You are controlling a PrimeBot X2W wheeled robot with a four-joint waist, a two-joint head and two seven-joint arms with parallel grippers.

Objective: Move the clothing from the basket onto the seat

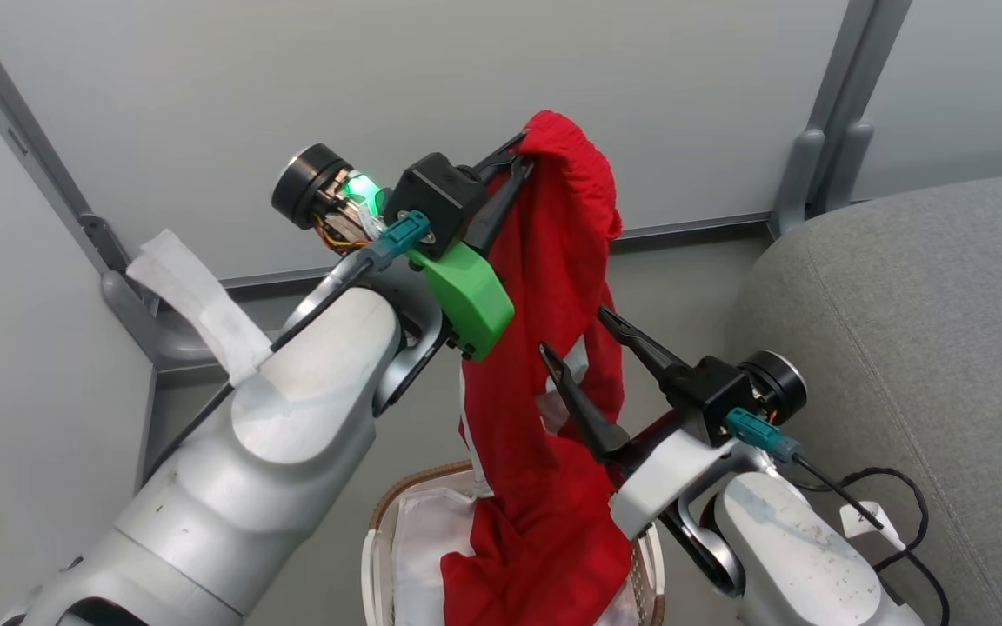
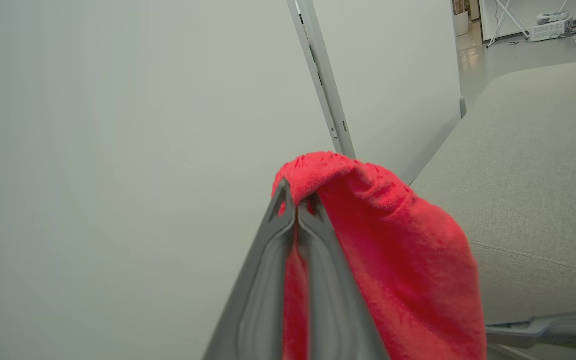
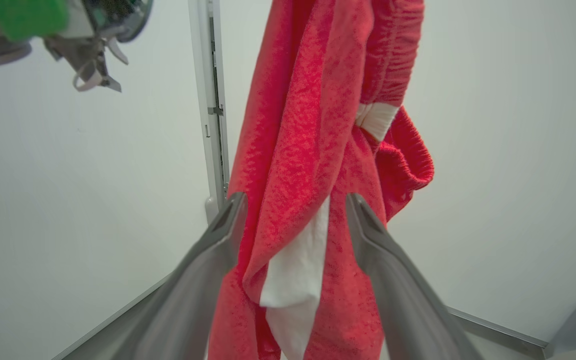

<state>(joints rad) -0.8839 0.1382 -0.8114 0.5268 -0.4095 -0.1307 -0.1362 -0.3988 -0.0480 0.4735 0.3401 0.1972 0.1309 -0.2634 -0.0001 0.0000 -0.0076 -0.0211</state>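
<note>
— Where's the clothing [image 1: 553,261]?
— Its lower end sits in the basket [image 1: 397,496], bottom centre. Mid-frame, the right gripper [image 1: 573,330] gapes wide at the hanging cloth and grips nothing. Higher up, the left gripper [image 1: 525,149] is pinched tight on the top edge.
— Next?
— Lift until the cloth clears the basket, then swing it to the seat [image 1: 901,348] at right.

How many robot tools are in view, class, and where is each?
2. The left tool is shut on the top of the red clothing; the right tool is open lower down, pointing at its hanging middle.
</note>
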